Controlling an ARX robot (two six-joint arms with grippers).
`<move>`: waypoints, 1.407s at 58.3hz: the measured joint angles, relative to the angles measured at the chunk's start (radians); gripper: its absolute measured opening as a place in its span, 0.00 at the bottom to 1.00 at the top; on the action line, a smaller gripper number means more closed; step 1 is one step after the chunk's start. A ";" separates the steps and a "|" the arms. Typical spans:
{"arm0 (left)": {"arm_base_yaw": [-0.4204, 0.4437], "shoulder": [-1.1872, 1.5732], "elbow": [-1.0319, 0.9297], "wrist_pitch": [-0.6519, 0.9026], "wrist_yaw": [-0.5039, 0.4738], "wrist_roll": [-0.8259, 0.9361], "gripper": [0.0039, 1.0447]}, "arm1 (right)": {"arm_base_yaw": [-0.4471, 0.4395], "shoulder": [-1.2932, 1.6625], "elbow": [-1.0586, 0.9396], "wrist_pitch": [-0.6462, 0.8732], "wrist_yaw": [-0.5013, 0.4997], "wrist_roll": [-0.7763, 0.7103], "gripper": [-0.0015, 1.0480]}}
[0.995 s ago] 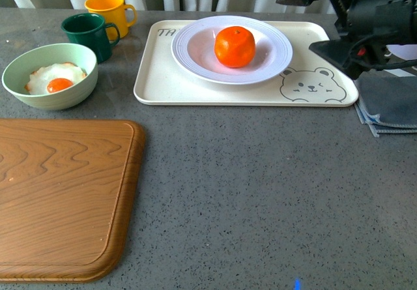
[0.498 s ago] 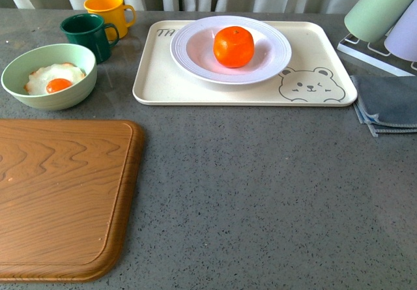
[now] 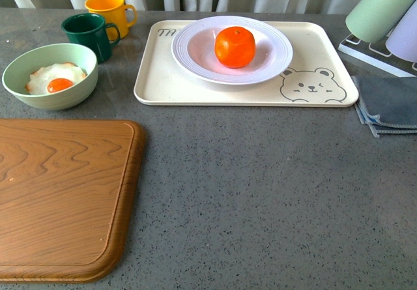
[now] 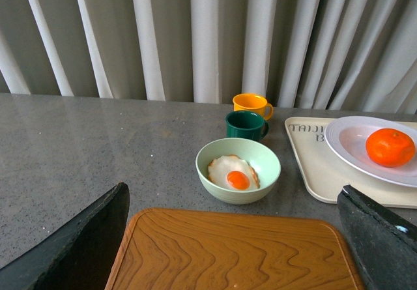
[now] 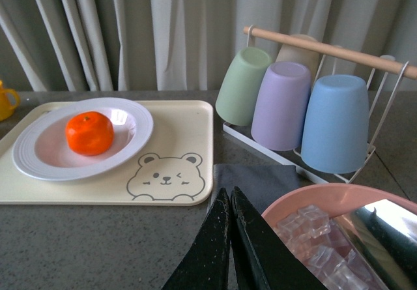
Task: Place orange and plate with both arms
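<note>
The orange [image 3: 234, 46] sits in the well of the white ribbed plate [image 3: 273, 62], which rests on the cream bear tray [image 3: 247, 91] at the back of the table. Both also show in the left wrist view, the orange [image 4: 389, 147] on the plate [image 4: 348, 150], and in the right wrist view, the orange [image 5: 89, 133] on the plate [image 5: 39, 163]. Neither arm shows in the front view. My left gripper [image 4: 238, 251] is open and empty above the wooden board [image 4: 234, 251]. My right gripper [image 5: 229, 199] is shut and empty, near the grey cloth [image 5: 257, 182].
A pale green bowl with a fried egg [image 3: 51, 75], a dark green mug [image 3: 90, 34] and a yellow mug [image 3: 111, 11] stand at the back left. A wooden board [image 3: 62, 199] lies front left. A cup rack [image 5: 306, 114] and a pink bowl of ice cubes [image 5: 326, 231] are on the right.
The right arm, seen a second ago at the front view's upper right by the tray, has drawn back out of that view. The orange and plate have not moved.
</note>
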 joint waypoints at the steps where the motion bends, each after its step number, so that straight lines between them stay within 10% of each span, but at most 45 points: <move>1: 0.000 0.000 0.000 0.000 0.000 0.000 0.92 | 0.000 -0.015 -0.003 -0.012 -0.001 0.000 0.02; 82: 0.000 0.000 0.000 0.000 0.000 0.000 0.92 | -0.002 -0.777 -0.029 -0.704 -0.003 0.000 0.02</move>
